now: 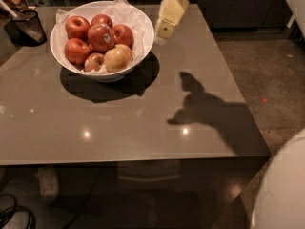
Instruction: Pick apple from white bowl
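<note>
Mostly glossy grey table (pixel 143 118), dotted with mirrored lamp spots. On its right part, a dark arm-shaped shadow (pixel 209 111). Beyond the right edge, dark speckled floor (pixel 271 66); at the back, dark cabinets (pixel 238 4). At lower right, a white rounded shape (pixel 281 190).

On the table's far left part, white bowl (pixel 102 74), lined with crumpled paper (pixel 126 11) and heaped with apples. Left of it, near but apart, a black mesh cup (pixel 26 27).

Just above the bowl's right rim, cream gripper (pixel 164 31), pointing down and left, clear of the fruit; open or closed, cannot tell.

Atop the middle of the heap, the apple (pixel 99 36): deep red, round, no clear long axis. Pale sticker (pixel 108 38) turned up and rightward, print too small to read. Just in front, a yellowish apple (pixel 117 58).
</note>
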You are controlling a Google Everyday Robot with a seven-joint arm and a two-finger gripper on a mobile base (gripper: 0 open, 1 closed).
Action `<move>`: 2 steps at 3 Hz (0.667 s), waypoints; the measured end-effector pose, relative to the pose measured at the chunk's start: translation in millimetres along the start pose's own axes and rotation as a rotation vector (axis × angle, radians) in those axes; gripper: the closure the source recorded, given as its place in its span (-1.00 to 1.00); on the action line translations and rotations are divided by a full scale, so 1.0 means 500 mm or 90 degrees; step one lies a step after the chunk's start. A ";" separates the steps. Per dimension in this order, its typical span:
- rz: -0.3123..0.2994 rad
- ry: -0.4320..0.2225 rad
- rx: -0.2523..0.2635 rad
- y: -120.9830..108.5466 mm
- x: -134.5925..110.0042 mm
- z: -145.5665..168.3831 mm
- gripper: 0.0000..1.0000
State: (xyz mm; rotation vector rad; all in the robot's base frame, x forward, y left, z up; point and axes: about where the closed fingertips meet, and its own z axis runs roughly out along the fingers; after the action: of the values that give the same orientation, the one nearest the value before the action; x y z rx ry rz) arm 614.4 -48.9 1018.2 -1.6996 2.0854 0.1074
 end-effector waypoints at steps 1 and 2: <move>-0.003 -0.012 0.009 -0.008 -0.016 0.001 -1.00; -0.001 -0.053 0.004 -0.025 -0.058 0.021 -1.00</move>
State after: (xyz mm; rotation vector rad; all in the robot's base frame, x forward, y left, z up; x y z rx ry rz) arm 633.3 -21.9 1022.9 -1.6649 2.0216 0.1677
